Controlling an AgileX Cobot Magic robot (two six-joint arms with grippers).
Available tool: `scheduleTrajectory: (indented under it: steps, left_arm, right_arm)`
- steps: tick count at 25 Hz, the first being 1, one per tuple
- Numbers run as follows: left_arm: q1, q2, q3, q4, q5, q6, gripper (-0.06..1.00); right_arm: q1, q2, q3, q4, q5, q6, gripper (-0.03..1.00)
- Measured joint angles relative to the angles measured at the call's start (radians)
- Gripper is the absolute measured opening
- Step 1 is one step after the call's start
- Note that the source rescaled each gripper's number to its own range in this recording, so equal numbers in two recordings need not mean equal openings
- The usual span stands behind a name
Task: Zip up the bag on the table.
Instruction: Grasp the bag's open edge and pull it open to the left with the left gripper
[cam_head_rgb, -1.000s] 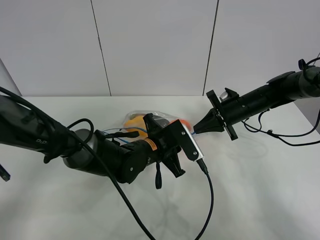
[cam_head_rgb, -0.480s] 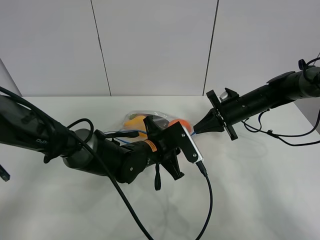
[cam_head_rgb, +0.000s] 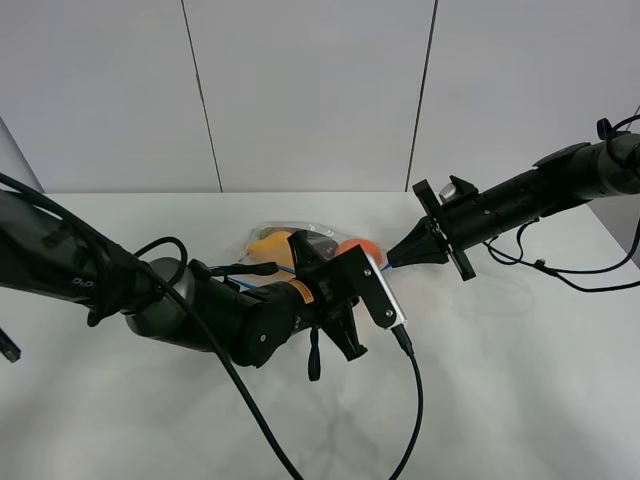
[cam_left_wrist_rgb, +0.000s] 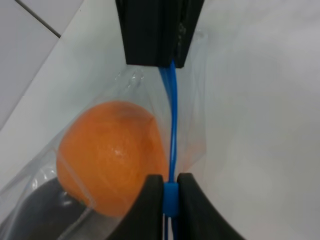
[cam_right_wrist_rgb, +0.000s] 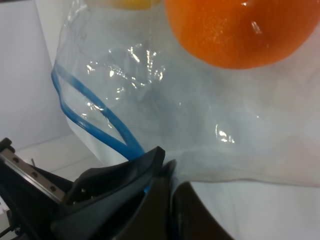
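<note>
The clear bag (cam_head_rgb: 305, 230) lies on the white table (cam_head_rgb: 520, 380) behind my left arm, with a yellow pear (cam_head_rgb: 268, 243) and an orange (cam_head_rgb: 357, 246) inside. My left gripper (cam_head_rgb: 345, 262) is shut on the blue zip strip (cam_left_wrist_rgb: 173, 125), its fingertips (cam_left_wrist_rgb: 150, 200) pinching it beside the orange (cam_left_wrist_rgb: 110, 155); a dark item (cam_left_wrist_rgb: 35, 210) shows at the edge. My right gripper (cam_head_rgb: 388, 262) is shut on the bag's corner at the strip's end, seen in the left wrist view (cam_left_wrist_rgb: 159, 30) and right wrist view (cam_right_wrist_rgb: 167, 172). Further along, the strip (cam_right_wrist_rgb: 95, 112) is parted.
A black cable (cam_head_rgb: 415, 400) from the left wrist loops over the table's front. The left arm's silver bracket (cam_head_rgb: 385, 295) sits close to the right gripper. Grey wall panels (cam_head_rgb: 310, 90) stand behind the table. More cables (cam_head_rgb: 560, 275) hang under the right arm.
My left gripper has slid slightly along the zip strip, away from the right gripper, and more of the orange shows. The right arm has not moved.
</note>
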Motion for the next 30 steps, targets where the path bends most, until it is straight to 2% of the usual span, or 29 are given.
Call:
scheduleTrajectory:
  steps: [6,12,23,30]
  left_arm:
    - [0.029,0.0,0.002,-0.021,-0.024,0.122,0.0]
    - [0.077,0.0,0.066,-0.046,-0.137,0.244,0.0]
    - [0.178,-0.001,0.205,-0.052,-0.311,0.26,0.0]
    - [0.281,-0.001,0.264,-0.042,-0.403,0.263,0.0]
  right_arm:
    - [0.0,0.0,0.0,0.01,-0.001,0.0,0.0]
    - [0.003,0.0,0.0,0.027,-0.004,0.0,0.0]
    - [0.003,0.001,0.0,0.032,-0.004,0.0,0.0]
    - [0.003,0.001,0.0,0.038,-0.002,0.0,0.0]
